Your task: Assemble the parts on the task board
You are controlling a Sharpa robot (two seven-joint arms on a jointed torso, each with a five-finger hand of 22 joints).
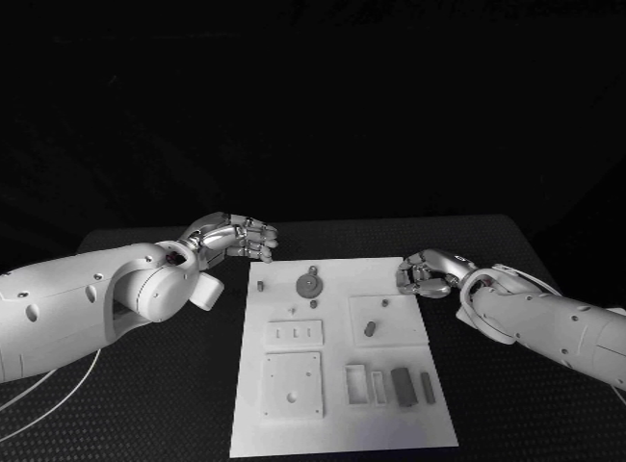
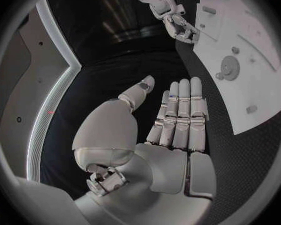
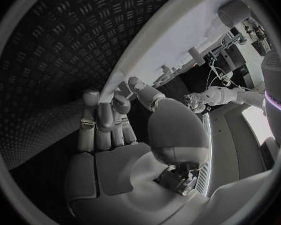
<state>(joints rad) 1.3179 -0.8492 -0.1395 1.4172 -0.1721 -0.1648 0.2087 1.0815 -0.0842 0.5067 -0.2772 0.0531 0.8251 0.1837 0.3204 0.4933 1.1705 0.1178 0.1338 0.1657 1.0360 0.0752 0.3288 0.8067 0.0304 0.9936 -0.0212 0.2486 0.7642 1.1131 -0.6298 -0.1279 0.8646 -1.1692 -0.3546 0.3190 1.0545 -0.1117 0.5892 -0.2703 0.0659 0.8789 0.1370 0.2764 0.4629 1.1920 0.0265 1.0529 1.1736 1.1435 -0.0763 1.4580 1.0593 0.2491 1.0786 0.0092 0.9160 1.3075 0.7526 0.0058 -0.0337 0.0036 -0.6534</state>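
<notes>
The white task board lies in the middle of the black table. On it are a round grey part, a small peg, a short block and two dark bars near the front right. My left hand hovers off the board's far left corner. In the left wrist view its fingers are straight and hold nothing. My right hand is at the board's far right edge. Its fingers are bent at the tips, and nothing shows between them and the thumb.
The board carries raised square plates and slotted holders on its near half. Bare black table lies to both sides of the board. The left wrist view shows the board with the right hand beyond it.
</notes>
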